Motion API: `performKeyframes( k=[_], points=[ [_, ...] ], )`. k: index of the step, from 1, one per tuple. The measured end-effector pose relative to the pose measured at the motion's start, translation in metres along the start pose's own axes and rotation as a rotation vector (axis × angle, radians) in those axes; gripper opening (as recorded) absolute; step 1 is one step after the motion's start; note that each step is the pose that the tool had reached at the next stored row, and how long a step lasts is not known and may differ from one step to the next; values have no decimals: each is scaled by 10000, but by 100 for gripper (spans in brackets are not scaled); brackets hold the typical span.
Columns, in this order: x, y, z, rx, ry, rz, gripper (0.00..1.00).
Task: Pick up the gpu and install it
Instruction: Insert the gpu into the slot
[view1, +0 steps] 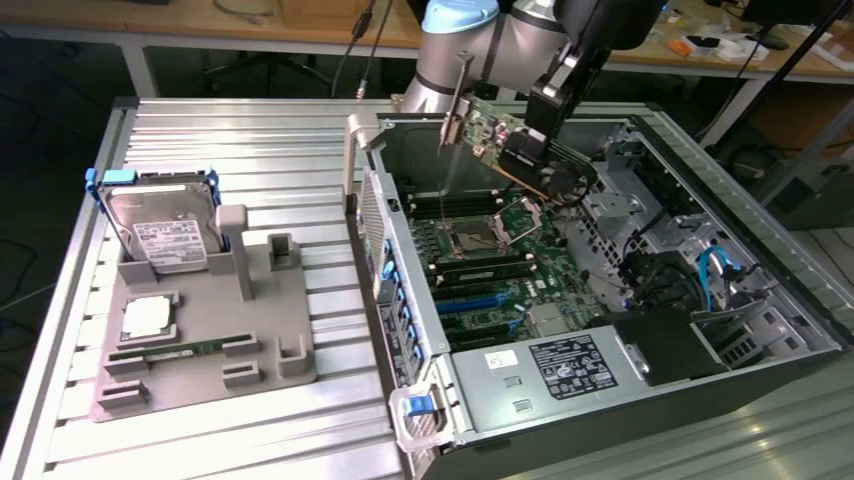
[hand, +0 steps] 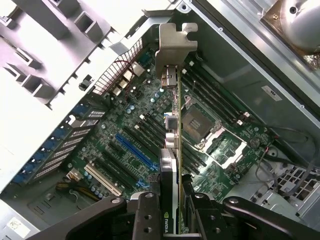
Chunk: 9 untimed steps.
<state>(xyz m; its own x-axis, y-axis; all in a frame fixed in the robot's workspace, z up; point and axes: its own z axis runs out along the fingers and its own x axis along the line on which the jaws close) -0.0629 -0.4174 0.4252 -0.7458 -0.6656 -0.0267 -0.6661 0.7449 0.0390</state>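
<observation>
The gpu (view1: 497, 133) is a green circuit-board card with a silver end bracket (view1: 454, 118). It hangs in the air over the far end of the open computer case (view1: 747, 230), above the motherboard (view1: 501, 265). My gripper (view1: 537, 150) is shut on it from above. In the wrist view the gpu (hand: 173, 145) is seen edge-on, with its bracket (hand: 175, 45) at the far end. It sits between the dark fingers (hand: 146, 215) of my gripper (hand: 172, 220). Beneath it lie the blue expansion slot (hand: 135, 150) and the processor socket (hand: 197, 122).
A grey holder tray (view1: 200, 380) on the slatted table at the exterior view's left carries a hard drive in a blue frame (view1: 160, 225), a processor chip (view1: 147, 315) and a memory stick (view1: 180, 350). A power supply (view1: 574, 365) fills the case's near end. Cables (view1: 694, 275) run along its side.
</observation>
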Motion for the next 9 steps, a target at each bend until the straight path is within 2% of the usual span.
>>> performKeyframes(
  k=[9],
  points=[
    [-8, 8, 1, -10, 12, -339, 27]
  ],
)
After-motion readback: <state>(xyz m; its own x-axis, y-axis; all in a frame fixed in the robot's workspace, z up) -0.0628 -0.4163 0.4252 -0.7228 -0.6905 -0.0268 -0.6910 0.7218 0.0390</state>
